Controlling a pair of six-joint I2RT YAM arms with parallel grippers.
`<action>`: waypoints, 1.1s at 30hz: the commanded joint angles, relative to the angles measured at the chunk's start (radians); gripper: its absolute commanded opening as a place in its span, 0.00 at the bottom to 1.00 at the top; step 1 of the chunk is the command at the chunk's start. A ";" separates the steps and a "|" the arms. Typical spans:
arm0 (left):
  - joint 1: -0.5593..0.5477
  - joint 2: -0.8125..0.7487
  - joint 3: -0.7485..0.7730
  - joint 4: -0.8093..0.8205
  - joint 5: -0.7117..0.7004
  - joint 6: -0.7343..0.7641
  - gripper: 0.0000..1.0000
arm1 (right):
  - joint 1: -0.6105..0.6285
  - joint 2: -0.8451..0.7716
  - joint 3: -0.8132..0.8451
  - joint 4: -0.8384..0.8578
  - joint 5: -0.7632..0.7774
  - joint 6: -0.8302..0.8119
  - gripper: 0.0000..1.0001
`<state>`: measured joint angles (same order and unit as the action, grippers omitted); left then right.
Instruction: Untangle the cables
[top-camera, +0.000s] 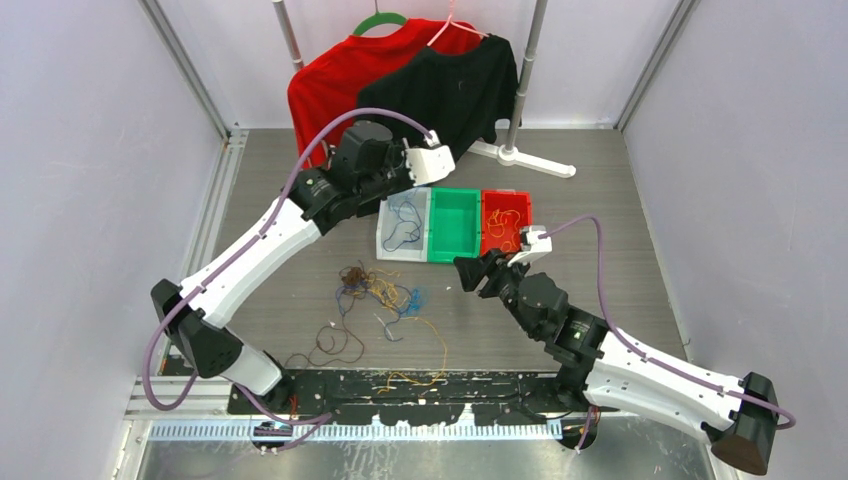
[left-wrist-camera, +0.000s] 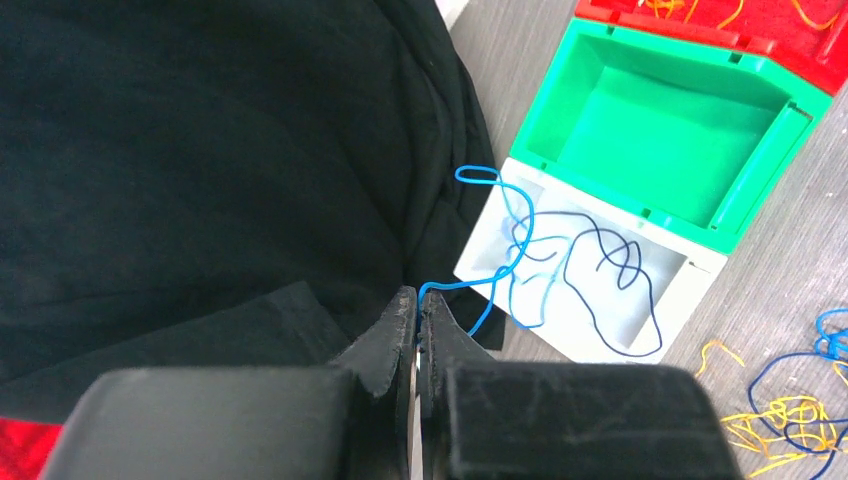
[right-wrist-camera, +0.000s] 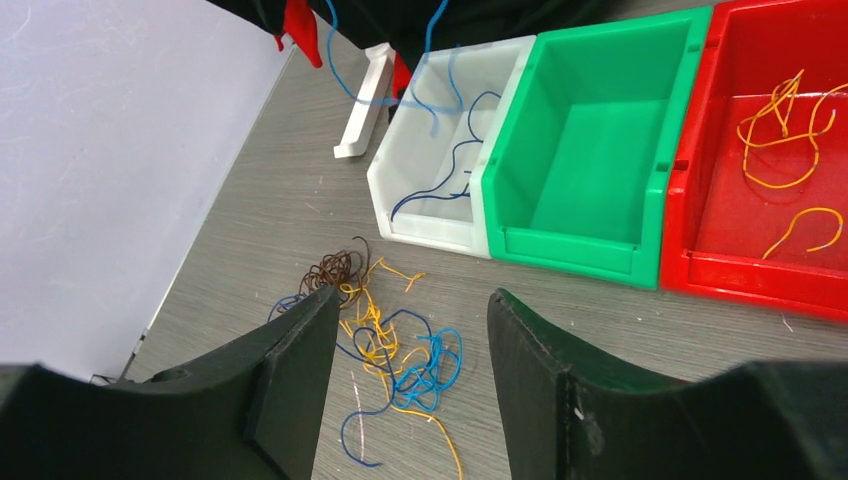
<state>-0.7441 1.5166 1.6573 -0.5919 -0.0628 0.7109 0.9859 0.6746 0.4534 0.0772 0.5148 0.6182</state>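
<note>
**Left gripper** (left-wrist-camera: 417, 302): jaws pressed together on one end of a light blue cable (left-wrist-camera: 455, 287). The cable ran from the fingertips, looped upward, and trailed down into the white bin (left-wrist-camera: 700, 268). The gripper was raised above the bin's left side, with a hanging black shirt (left-wrist-camera: 200, 150) close behind it.

**Right gripper** (right-wrist-camera: 412, 300): fingers spread moderately wide, with nothing between them. It was poised above the table (top-camera: 600, 180), in front of the bins and just right of the tangle.

**White bin:** leftmost of three in a row. It held a dark blue cable (left-wrist-camera: 652, 305) in loose curves, together with the hanging part of the light blue one.

**Green bin** (right-wrist-camera: 570, 245): in the middle, touching its neighbours.

**Red bin** (right-wrist-camera: 750, 270): on the right. It held several yellow-orange cables (right-wrist-camera: 780, 130).

**Tangle of cables** (right-wrist-camera: 390, 340): brown, yellow-orange and blue strands knotted together on the table in front of the white bin. Loose strands (top-camera: 335, 345) lay nearer the arm bases.

**Red shirt** (top-camera: 330, 80): hung on a rack behind the black one, at the far edge.
</note>
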 joint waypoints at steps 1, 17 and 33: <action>0.004 0.011 -0.032 0.050 -0.048 -0.034 0.00 | -0.003 -0.022 -0.001 0.021 0.023 0.020 0.61; 0.105 0.129 -0.086 0.078 -0.062 -0.118 0.00 | -0.003 -0.037 -0.001 0.010 0.031 0.018 0.60; 0.108 0.293 -0.093 0.116 -0.025 -0.164 0.00 | -0.007 -0.029 0.015 -0.014 0.058 -0.005 0.60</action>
<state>-0.6346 1.7882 1.5467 -0.5201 -0.1116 0.5827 0.9855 0.6483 0.4458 0.0620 0.5354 0.6285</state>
